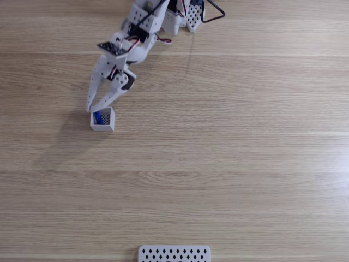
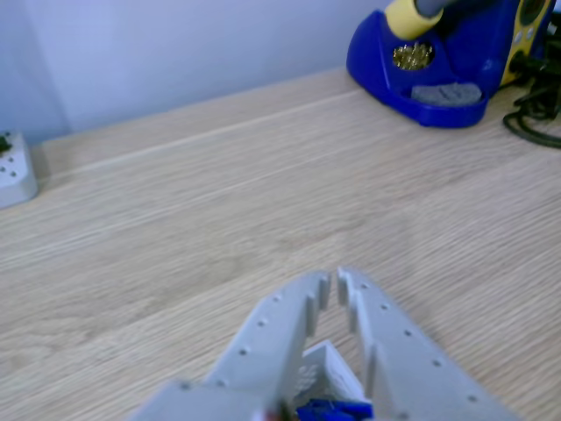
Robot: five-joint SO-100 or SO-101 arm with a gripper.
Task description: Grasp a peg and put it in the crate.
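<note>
In the fixed view I see the hand (image 1: 91,108) at the left, pointing down at the crate's (image 1: 102,127) upper-left corner, its two white fingers (image 1: 97,82) drawn almost together at the tips with only a thin gap between them. Nothing is pinched there. Just below the tips sits the crate on the table (image 1: 229,164), and the peg (image 1: 97,117) shows as a blue sliver inside it, against the left wall. To the right, the arm (image 1: 143,27) runs up to its base at the top edge. A perforated white panel (image 1: 174,254) lies at the bottom edge, well apart from the crate.

In the other view, a white block (image 2: 13,168) stands at the far left edge of the table (image 2: 175,219). At the bottom middle I look along the hand (image 2: 338,278): the fingers (image 2: 272,329) converge to a narrow slit, and between them, lower down, I see the crate (image 2: 326,368) and the peg (image 2: 333,409). A blue stand (image 2: 438,53) with brass wool sits at the top right.
</note>
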